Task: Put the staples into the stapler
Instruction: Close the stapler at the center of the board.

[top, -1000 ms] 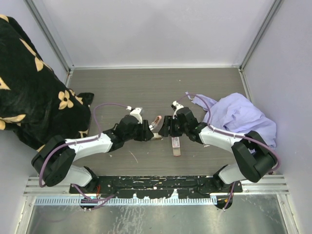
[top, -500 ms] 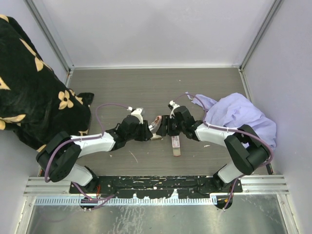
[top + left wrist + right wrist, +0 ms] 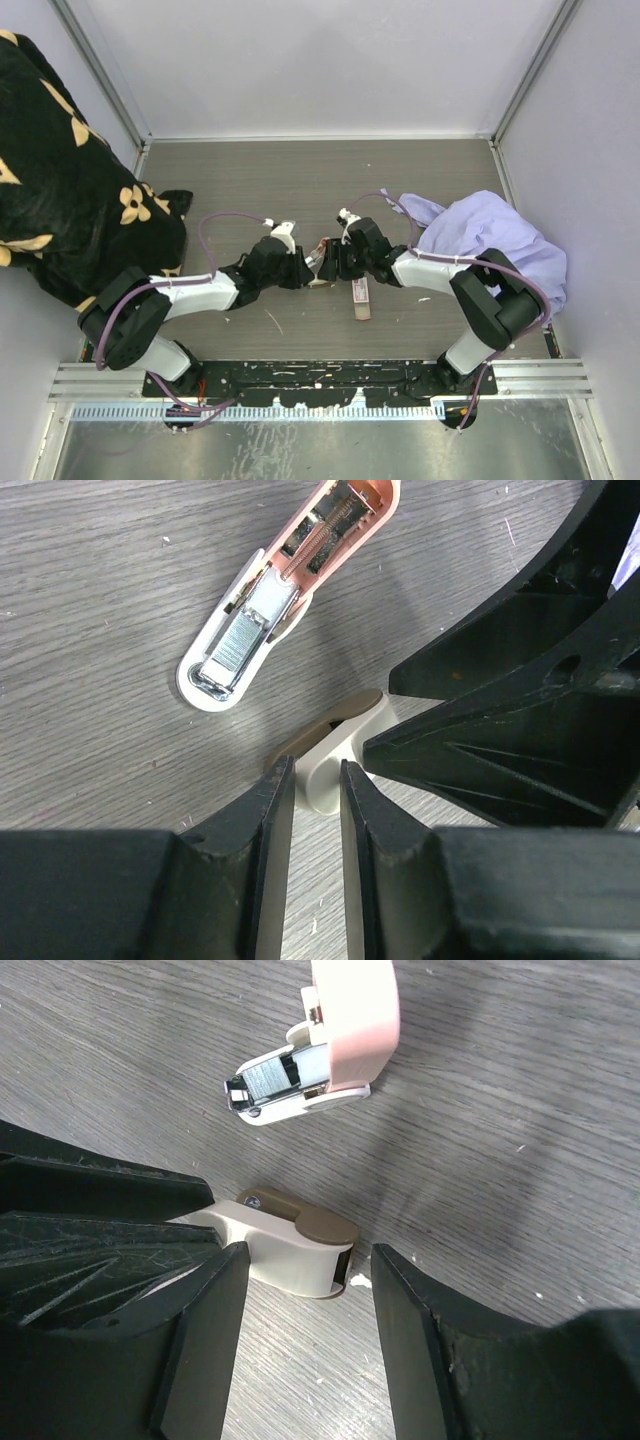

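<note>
The stapler [image 3: 322, 249] lies open at mid-table, its pink lid [image 3: 350, 1015] swung up off the white base with the metal magazine [image 3: 238, 640]. My left gripper [image 3: 318, 770] is shut on a cream block with a brown top [image 3: 335, 750] just below the stapler. My right gripper [image 3: 310, 1260] is open, its jaws on either side of that block's [image 3: 290, 1245] brown end without touching it. The two grippers [image 3: 310, 270] [image 3: 336, 263] meet tip to tip. The staples box [image 3: 360, 298], red-and-white with a tan tray, lies on the table just near of my right gripper.
A crumpled lilac cloth [image 3: 490, 240] lies at the right, under the right arm's elbow. A black cloth with tan flowers [image 3: 70, 190] fills the left edge. Pale walls close off the back and both sides.
My right gripper has moved a little left and closer to the left gripper, around the block's end. The left gripper, stapler and staples box have hardly moved.
</note>
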Controlling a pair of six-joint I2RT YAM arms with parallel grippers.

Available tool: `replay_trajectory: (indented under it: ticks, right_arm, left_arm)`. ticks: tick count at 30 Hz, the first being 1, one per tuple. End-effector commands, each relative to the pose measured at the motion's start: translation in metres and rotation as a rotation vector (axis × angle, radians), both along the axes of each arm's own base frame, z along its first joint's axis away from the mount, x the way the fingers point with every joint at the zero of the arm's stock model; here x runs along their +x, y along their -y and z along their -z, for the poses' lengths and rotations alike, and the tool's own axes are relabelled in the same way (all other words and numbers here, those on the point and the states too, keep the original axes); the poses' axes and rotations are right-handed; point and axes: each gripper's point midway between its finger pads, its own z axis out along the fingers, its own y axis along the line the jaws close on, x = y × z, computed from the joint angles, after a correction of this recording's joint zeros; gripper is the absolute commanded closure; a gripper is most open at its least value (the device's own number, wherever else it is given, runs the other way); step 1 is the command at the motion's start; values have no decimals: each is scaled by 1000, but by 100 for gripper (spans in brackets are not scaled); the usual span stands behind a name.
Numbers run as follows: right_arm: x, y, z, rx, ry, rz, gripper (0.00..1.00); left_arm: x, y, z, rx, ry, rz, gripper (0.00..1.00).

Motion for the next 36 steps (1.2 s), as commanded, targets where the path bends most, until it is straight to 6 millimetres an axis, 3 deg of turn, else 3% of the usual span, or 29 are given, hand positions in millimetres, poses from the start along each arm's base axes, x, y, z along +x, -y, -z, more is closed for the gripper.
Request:
replay_trajectory:
  ticks: [1, 20, 26, 29, 31, 36]
  right_arm:
    - [9, -8, -5, -25, 49, -10, 43]
    - [-10, -3, 26, -141, -2, 10, 47]
    - [-17, 0, 29, -153, 0, 27, 48]
    - [-15, 1, 23, -154, 17, 36, 48]
    - [-10, -1, 8, -141, 45, 40, 48]
    - [1, 0, -46, -101, 151, 62, 39]
  left_arm:
    - [-11, -17, 30, 99, -31, 11, 77]
    - [-42, -50, 93, 299, -116, 25, 85]
    - [-57, -60, 98, 353, -101, 4, 86]
    - [-55, -58, 90, 333, -75, -3, 84]
    - [-49, -53, 76, 316, -57, -10, 83]
    - [-28, -46, 9, 239, 55, -74, 71]
